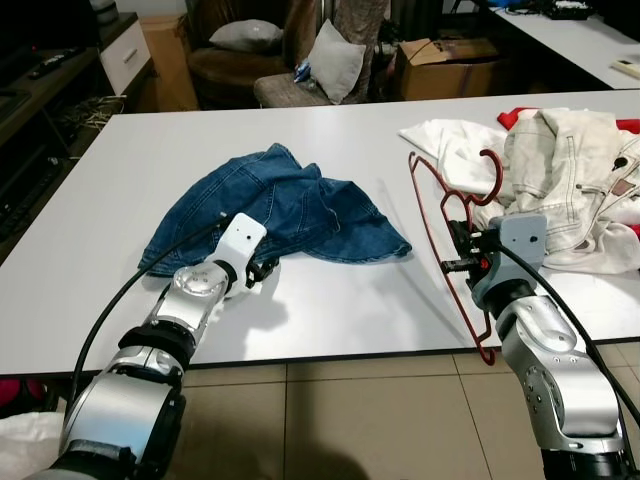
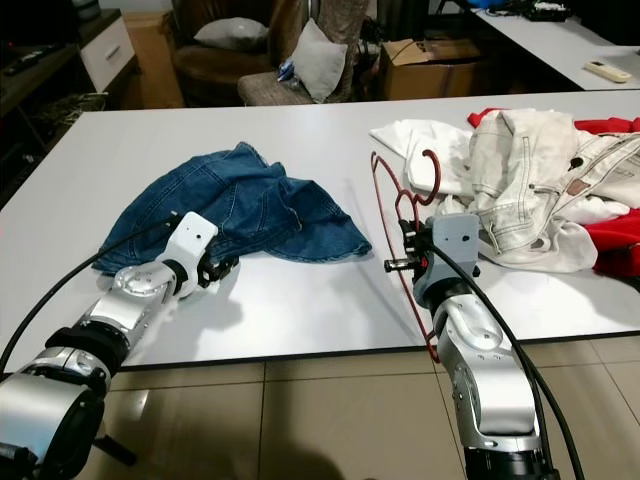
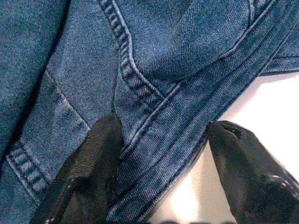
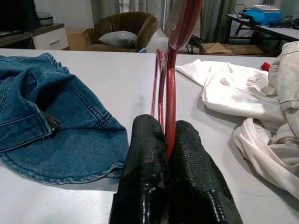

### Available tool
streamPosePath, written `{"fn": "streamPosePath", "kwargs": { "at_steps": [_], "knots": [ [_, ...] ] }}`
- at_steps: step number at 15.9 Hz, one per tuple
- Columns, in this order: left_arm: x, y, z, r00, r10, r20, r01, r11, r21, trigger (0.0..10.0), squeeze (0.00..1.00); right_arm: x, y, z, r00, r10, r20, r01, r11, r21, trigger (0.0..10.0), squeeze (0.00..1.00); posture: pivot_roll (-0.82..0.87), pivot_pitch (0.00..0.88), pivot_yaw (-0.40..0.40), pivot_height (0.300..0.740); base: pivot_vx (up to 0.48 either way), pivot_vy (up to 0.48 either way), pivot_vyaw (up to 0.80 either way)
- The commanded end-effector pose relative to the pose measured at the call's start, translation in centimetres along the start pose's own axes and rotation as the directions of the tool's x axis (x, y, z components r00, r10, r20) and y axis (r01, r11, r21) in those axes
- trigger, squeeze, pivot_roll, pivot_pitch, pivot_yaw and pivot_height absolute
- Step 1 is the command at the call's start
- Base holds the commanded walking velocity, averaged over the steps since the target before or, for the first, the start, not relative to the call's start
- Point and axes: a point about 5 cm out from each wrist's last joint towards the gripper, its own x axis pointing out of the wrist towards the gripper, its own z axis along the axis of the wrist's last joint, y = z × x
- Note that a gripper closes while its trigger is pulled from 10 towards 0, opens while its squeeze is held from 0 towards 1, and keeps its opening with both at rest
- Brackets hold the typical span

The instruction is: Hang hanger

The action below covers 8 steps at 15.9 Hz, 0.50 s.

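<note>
Now right hand (image 4: pixel 168 154) pinches red hanger (image 1: pixel 440 215) tight.

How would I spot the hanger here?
Find the big white table and go to its near right edge, between the blue denim garment and the pale clothes pile. The hanger is the thin red wire frame pinched upright in the right gripper.
</note>
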Motion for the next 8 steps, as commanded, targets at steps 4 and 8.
{"fn": "streamPosePath", "kwargs": {
  "at_steps": [4,8],
  "knots": [
    [0.1,-1.4,-2.3,0.988,-0.084,-0.128,0.063,0.985,-0.160,0.0,0.00,0.1,0.3,0.4,1.000,0.003,0.007,-0.003,1.000,-0.005,10.0,0.00,-0.17,0.000,0.079,0.740,0.000,0.000,0.00],
    [0.4,-2.6,-1.6,0.981,-0.179,-0.073,0.163,0.970,-0.180,0.0,0.00,0.1,0.4,0.4,1.000,0.001,0.007,-0.001,1.000,-0.002,10.0,0.00,-0.17,0.000,0.082,0.740,0.000,0.000,0.00]
  ]
}}
